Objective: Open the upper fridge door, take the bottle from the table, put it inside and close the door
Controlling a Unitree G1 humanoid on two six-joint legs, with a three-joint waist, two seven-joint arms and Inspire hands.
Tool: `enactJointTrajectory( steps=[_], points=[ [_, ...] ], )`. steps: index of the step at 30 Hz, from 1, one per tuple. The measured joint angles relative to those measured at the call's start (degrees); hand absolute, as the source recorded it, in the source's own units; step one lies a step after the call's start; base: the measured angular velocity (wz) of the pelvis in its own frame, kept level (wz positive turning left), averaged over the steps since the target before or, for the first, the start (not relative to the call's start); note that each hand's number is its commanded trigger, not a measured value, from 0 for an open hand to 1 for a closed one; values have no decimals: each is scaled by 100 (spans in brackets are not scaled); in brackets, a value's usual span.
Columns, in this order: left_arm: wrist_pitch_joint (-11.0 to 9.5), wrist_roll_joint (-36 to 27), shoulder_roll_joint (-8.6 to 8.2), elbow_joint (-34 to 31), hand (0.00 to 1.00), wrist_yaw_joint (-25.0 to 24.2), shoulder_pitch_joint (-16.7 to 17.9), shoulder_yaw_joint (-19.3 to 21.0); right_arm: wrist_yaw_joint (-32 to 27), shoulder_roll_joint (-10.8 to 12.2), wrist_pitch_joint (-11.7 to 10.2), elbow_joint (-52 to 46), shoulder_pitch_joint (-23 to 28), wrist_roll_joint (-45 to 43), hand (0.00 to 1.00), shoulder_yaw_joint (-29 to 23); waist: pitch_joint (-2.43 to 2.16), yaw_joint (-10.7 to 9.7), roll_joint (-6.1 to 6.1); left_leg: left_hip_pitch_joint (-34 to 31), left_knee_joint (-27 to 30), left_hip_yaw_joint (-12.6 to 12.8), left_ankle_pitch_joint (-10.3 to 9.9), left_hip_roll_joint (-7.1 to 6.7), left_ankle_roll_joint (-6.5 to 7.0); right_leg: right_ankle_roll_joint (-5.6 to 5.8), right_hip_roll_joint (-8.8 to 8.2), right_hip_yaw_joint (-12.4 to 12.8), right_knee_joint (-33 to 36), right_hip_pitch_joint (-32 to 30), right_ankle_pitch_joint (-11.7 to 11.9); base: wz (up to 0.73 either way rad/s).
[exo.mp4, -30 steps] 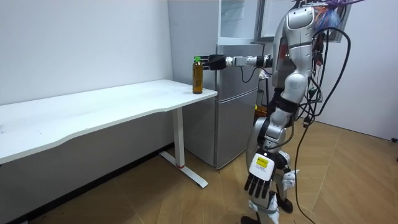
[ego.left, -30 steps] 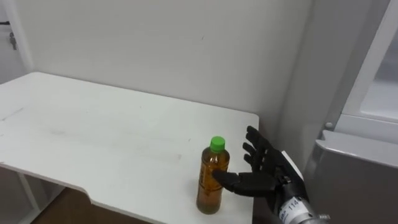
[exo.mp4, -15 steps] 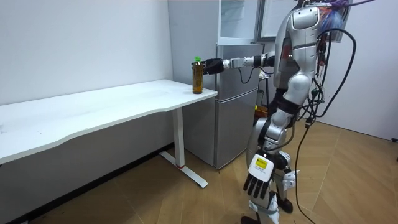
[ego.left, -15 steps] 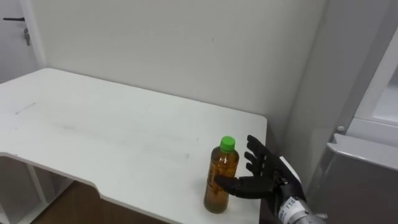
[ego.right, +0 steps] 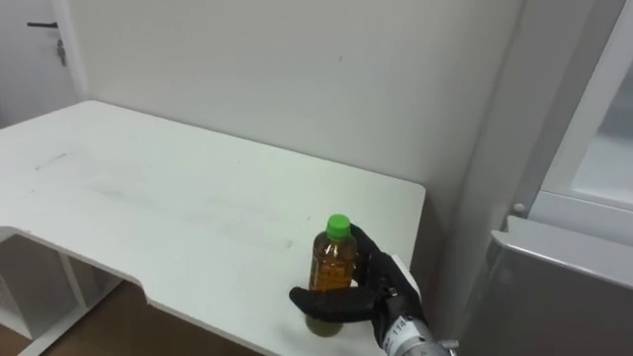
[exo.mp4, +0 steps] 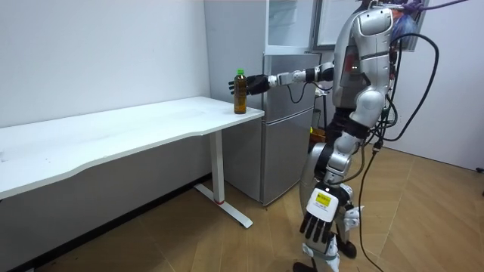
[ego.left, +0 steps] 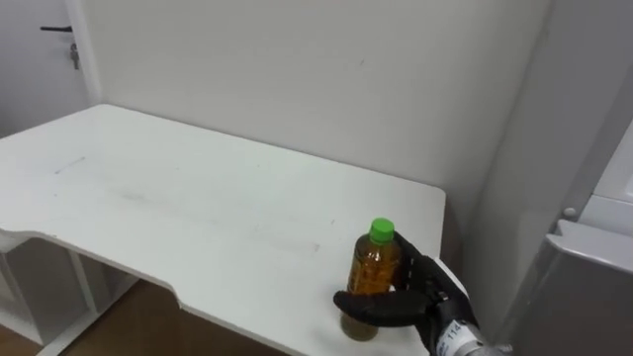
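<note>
Since the earlier frame the right hand (ego.left: 423, 297) has been moved in, still open, from just beside the bottle (ego.left: 370, 269); thumb and fingers are now round its lower body but not closed. The whole view has also shifted, which is put down to the camera's own movement. The bottle is seen upright on the white table (ego.left: 198, 198), near the corner next to the fridge (exo.mp4: 287, 121), and is judged not yet lifted. The left hand (exo.mp4: 318, 223) is hung at the robot's side, fingers relaxed, nothing held.

Handling, as judged: the bottle is nearly full of amber liquid, so moderately heavy. The thin plastic wall is likely to give under a hard squeeze, and the smooth surface is likely slippery. A hold round the mid-body, below the green cap (ego.left: 381, 230), is judged best, with the bottle kept upright during the carry to the upper compartment (exo.mp4: 291, 23)
</note>
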Motion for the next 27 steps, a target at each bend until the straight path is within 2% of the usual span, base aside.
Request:
enactJointTrajectory(
  steps=[7,15,21,23,27],
  points=[
    [6,-1,-7,-9,0,103,30,1,-259,0,3,358,-336,-10,0,-2,4,-1,5,-18,2,-43,1,-4,0,2,1,-68,-1,6,-2,1],
    [3,1,-43,-7,0,116,25,1,-327,1,3,629,-383,38,0,-5,15,8,22,8,10,-138,5,-31,6,3,-13,-121,-3,78,-2,6],
    [11,62,-53,-12,0,115,95,30,-359,-9,3,770,-392,451,0,-29,27,23,52,-18,12,-206,23,-91,35,24,-54,-124,-1,76,-16,6],
    [37,69,-76,2,0,113,129,62,-357,-8,2,816,-397,522,0,-66,46,3,89,1,22,-222,23,-94,36,24,-56,-149,-2,110,-16,5],
    [107,65,-117,0,0,114,260,66,-489,-5,16,1039,-396,585,0,-143,41,-8,165,37,27,-273,24,-103,35,33,-56,-163,-2,172,-22,7]
  ],
)
